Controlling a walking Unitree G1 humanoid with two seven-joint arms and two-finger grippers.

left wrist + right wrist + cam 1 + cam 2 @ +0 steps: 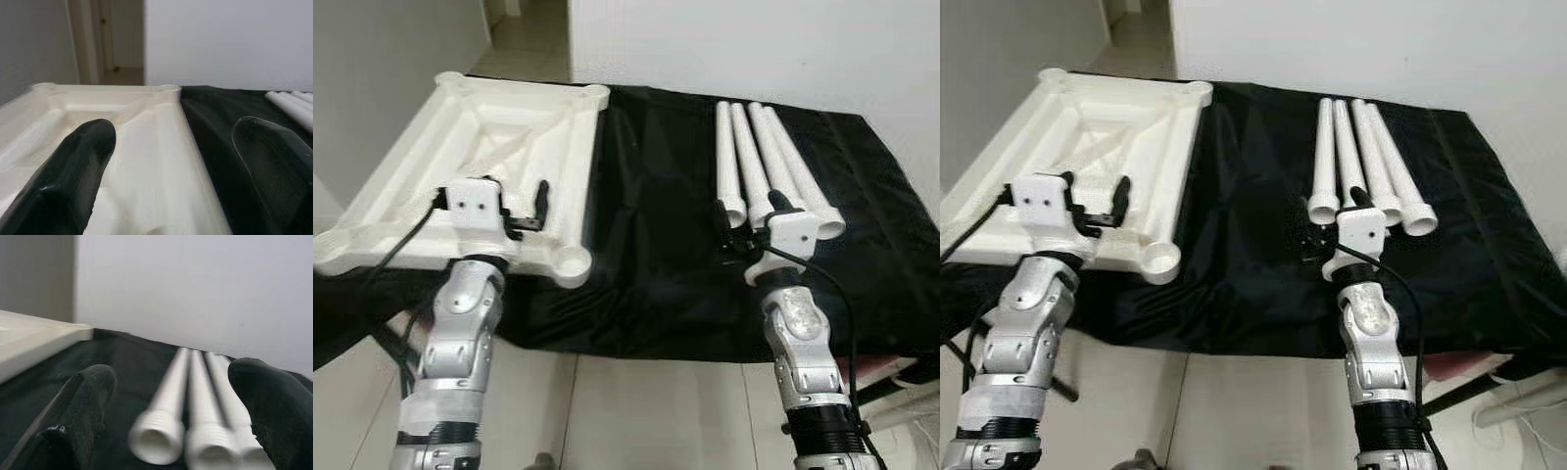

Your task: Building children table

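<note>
On a black cloth (646, 245) by a white wall, the white tabletop (480, 157) lies underside up at my left, four white legs (769, 166) side by side at my right. My left gripper (524, 211) spreads wide over the tabletop's near edge; my right gripper (744, 230) gapes before the legs' ends, holding nothing.

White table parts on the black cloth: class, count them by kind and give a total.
Tabletop, lying upside down: 1
Table legs, side by side: 4
Total: 5 white parts
</note>
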